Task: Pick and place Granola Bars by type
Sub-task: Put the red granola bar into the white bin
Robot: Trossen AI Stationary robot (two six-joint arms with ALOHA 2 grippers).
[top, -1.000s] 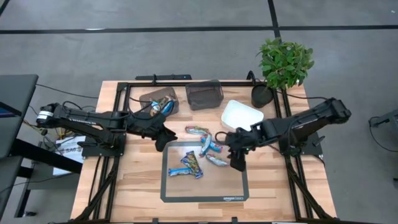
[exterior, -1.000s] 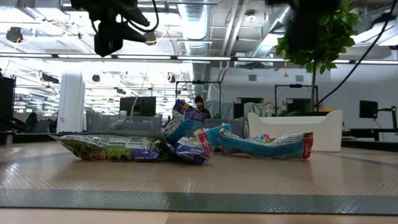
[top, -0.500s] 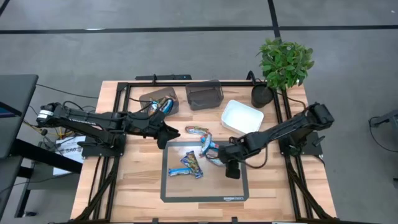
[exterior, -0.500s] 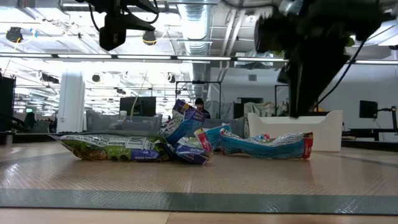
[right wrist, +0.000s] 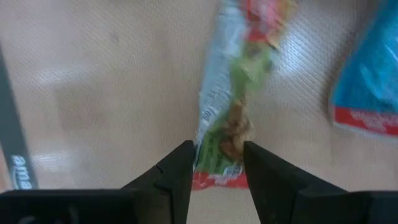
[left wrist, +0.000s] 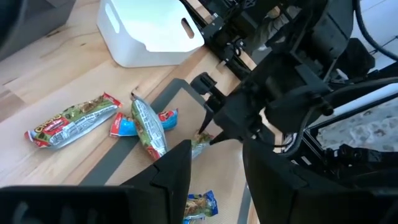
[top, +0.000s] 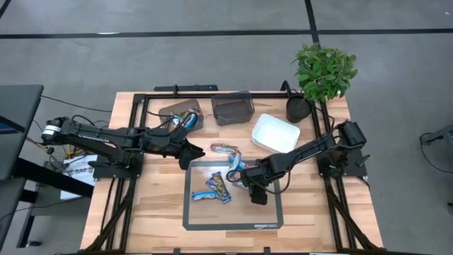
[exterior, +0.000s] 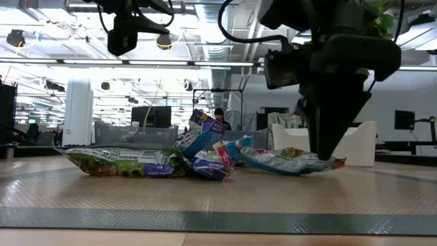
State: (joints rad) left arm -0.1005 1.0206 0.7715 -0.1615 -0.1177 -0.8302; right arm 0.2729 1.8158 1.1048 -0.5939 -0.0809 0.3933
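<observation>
From above: right gripper (top: pixel 255 190) now down on the grey mat (top: pixel 212 221), lowered from just above it a second ago; left gripper (top: pixel 190 154) parked at the mat's far-left corner, unmoved. Granola bars (top: pixel 218 187) scattered on the mat (a few more in the far bin (top: pixel 180 115)).

At table level: right gripper (exterior: pixel 332 147) lowered onto the end of a bar (exterior: pixel 287 160), that bar's end now pressed flatter than before.

Left wrist: fingers (left wrist: pixel 174 171) spread, holding nothing.

Right wrist: fingers (right wrist: pixel 180 165) astride the bar's (right wrist: pixel 227 106) red end, apart, not yet pinching. Means a pick about to start.
</observation>
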